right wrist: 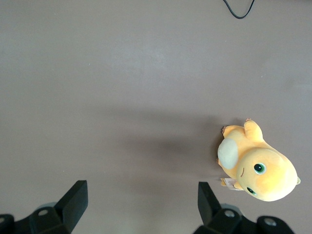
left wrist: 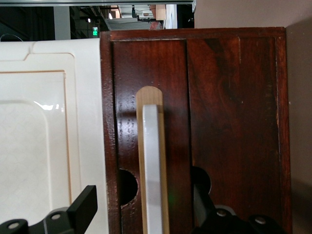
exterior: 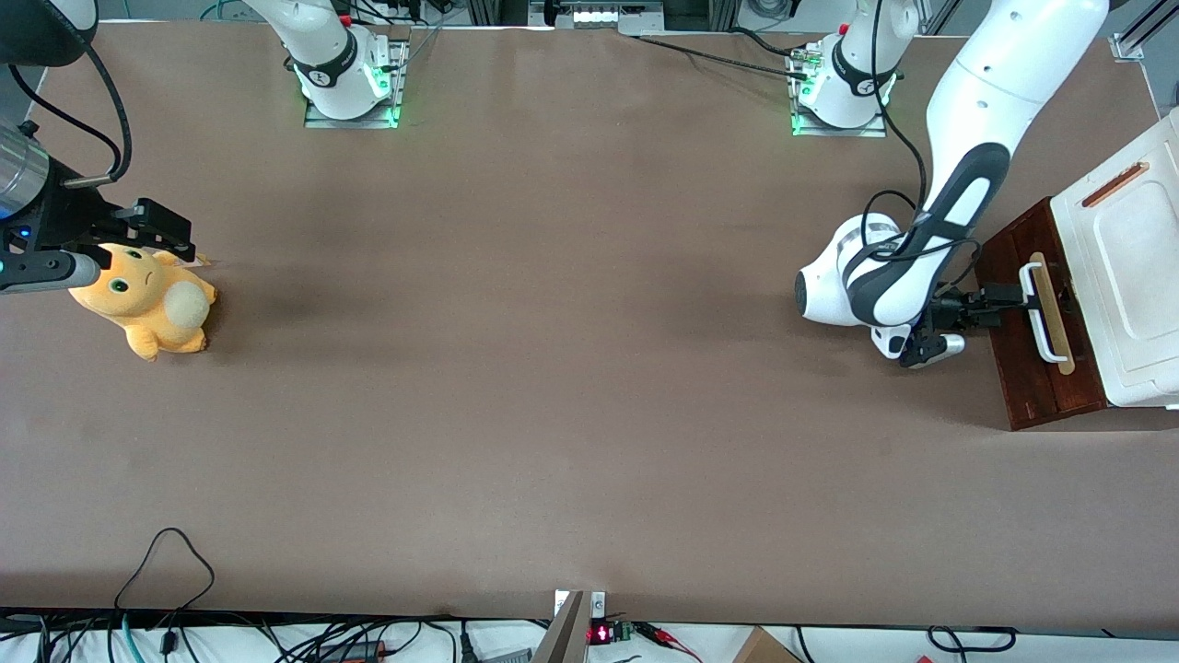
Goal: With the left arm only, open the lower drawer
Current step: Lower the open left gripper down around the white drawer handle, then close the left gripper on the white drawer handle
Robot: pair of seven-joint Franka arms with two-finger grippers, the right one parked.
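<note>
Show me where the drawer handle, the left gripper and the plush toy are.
white loop handle [left wrist: 152, 170], left wrist view, its bar.
gripper [exterior: 1018, 296], front view, at the handle, between fingertips.
orange plush toy [exterior: 147, 299], front view, its body.

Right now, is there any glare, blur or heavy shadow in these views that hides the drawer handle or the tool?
Front view: even light, soft shadows; the tool at the white loop handle of the lower drawer reads clearly. Left wrist view: handle close and slightly soft, mild glare on the white cabinet top. Right wrist view: only a faint shadow beside the plush toy.
</note>
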